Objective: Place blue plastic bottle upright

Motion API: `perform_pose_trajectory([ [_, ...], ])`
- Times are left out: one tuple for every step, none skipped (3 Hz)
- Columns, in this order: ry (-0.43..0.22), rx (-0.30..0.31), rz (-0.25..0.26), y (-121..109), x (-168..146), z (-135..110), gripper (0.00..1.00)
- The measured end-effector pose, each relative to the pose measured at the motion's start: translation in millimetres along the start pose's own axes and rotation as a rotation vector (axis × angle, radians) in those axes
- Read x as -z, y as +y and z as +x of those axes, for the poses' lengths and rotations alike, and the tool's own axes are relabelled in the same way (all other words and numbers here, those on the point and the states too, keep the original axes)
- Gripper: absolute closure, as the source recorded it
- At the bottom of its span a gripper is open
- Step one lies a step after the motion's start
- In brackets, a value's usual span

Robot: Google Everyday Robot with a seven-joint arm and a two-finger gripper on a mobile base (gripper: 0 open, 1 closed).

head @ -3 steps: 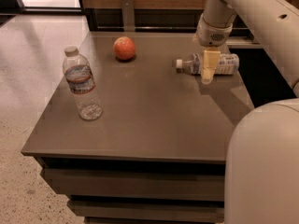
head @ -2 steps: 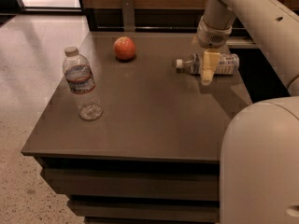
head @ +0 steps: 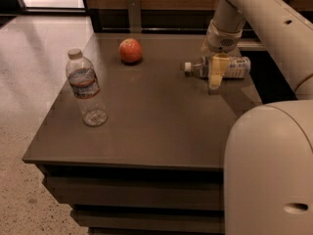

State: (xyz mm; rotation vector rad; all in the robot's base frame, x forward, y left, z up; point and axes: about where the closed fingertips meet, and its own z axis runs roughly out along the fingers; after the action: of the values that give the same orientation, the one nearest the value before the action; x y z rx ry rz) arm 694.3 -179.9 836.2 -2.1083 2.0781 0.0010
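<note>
The blue plastic bottle lies on its side at the right of the dark table, with its white cap pointing left and its pale blue-and-white label to the right. My gripper comes down from above and straddles the bottle's middle. One yellowish finger shows in front of the bottle but does not yet press against it; the other finger is hidden behind it. The bottle rests at table level between the open fingers.
A wider ribbed clear bottle stands upright near the table's left edge. An orange-red fruit sits at the back middle. My pale arm runs down from the upper right, and my body covers the table's front right corner.
The gripper has come down slightly, and the bottle has stayed where it was. My body at the lower right has also shifted slightly in view.
</note>
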Motion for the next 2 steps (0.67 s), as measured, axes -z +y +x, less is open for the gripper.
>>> perform_pose_trajectory([
  [-0.001,-0.002,-0.004,-0.4,-2.1,0.3,0.38],
  [0.004,-0.004,0.0,0.0,-2.0,0.1,0.61],
])
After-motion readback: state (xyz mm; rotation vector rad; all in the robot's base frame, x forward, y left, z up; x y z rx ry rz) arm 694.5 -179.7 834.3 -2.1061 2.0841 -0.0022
